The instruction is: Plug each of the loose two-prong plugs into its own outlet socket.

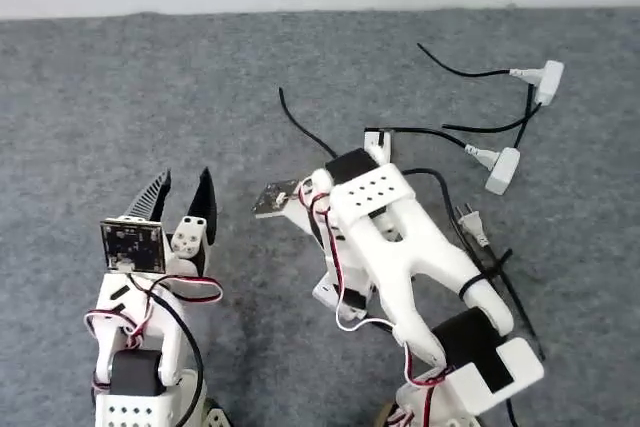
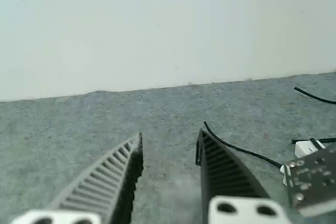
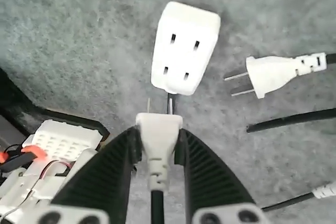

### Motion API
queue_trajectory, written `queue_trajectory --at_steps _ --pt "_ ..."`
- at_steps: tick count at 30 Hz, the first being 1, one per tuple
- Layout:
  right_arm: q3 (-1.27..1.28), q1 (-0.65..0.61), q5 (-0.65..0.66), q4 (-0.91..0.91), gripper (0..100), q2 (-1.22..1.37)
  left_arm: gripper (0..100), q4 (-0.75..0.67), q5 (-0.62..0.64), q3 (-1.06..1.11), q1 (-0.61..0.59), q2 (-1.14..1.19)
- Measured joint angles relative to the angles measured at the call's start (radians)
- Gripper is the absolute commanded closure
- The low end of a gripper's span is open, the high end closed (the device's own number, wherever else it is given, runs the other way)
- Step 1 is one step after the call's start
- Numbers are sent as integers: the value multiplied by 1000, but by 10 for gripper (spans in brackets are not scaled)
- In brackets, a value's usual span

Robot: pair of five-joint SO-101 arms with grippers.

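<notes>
My right gripper (image 3: 157, 132) is shut on a white two-prong plug (image 3: 158, 142) with a black cord. Its prongs point at the near end of a white outlet block (image 3: 184, 45) that lies on the carpet with its slots facing up. The prongs are in no slot. A second white plug (image 3: 270, 74) lies loose beside the block, prongs toward it. In the high view the right arm (image 1: 400, 237) bends over this spot and the outlet block (image 1: 378, 145) peeks out past it. My left gripper (image 1: 186, 177) stands open and holds nothing, its fingers (image 2: 226, 174) over bare carpet.
Two white blocks (image 1: 505, 169) (image 1: 546, 79) with black cords joined to them lie at the far right. A loose plug (image 1: 472, 223) rests right of the right arm. Black cords (image 1: 300, 127) trail across the grey carpet. A pale wall (image 2: 168, 24) bounds the far side.
</notes>
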Motion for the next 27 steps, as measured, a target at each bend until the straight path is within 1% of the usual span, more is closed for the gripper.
queue_trajectory --at_steps 3,6,8,13,18,20,22,27 --pt "0 -2 0 -8 989 0 840 0 3 0 -6 0" --pt "0 -5 0 -8 989 0 840 0 8 -17 -91 0" --pt "0 -5 0 -8 989 0 840 0 40 -29 -152 -2" --pt "0 -8 -2 -8 989 0 840 -11 57 -29 -189 -2" --pt "-2 -9 -31 -6 989 0 840 -49 83 -31 -319 -2" --pt "-2 -9 -35 -6 989 0 840 -51 89 -51 -351 -2" --pt "-2 -17 -38 -6 989 0 840 -54 92 -58 -362 -2" --pt "-2 -58 -41 -8 989 0 840 -54 92 -58 -339 -2"
